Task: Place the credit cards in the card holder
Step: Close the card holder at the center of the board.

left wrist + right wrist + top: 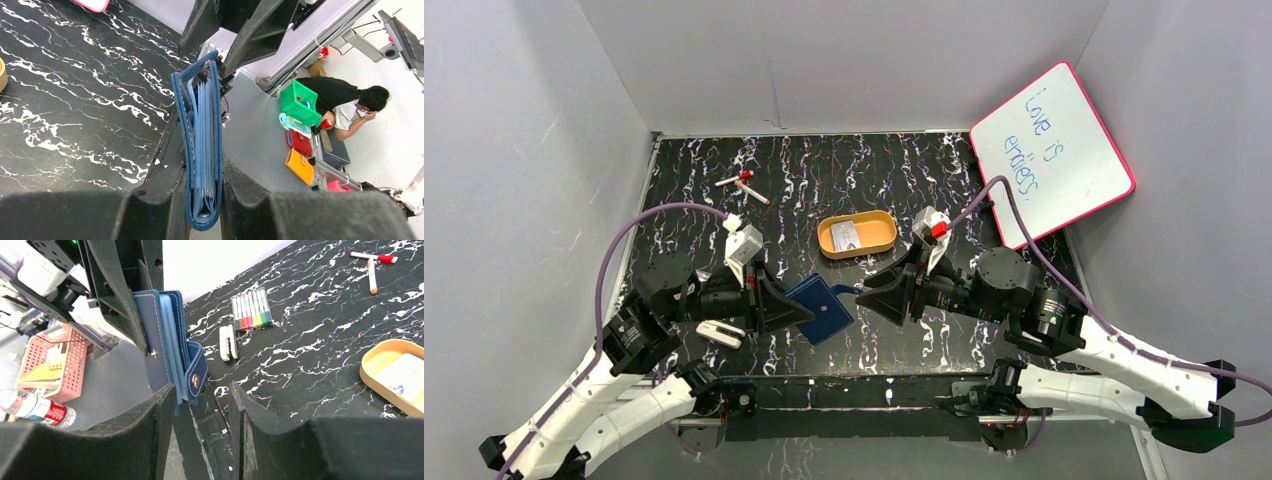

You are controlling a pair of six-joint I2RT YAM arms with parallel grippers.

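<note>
The navy-blue card holder (pixel 822 308) is held on edge above the table's front middle. My left gripper (pixel 784 305) is shut on its folded spine; in the left wrist view the card holder (pixel 204 150) is squeezed between the pads of my left gripper (pixel 204 172), with light blue pockets showing. My right gripper (pixel 869 290) is open at the holder's other end. In the right wrist view the snap tab (pixel 196 374) hangs just ahead of my right gripper (pixel 201 390), which touches nothing. A pale credit card (pixel 846 235) lies in the orange oval tray (pixel 882 240); both show in the right wrist view, the card (pixel 407 375) and the tray (pixel 372 367).
A pink-framed whiteboard (pixel 1052 150) leans at the back right. Two pens (pixel 744 184) lie at the back left. A small white object (pixel 721 333) lies under the left arm. A set of coloured markers (pixel 251 307) lies near the table's left edge.
</note>
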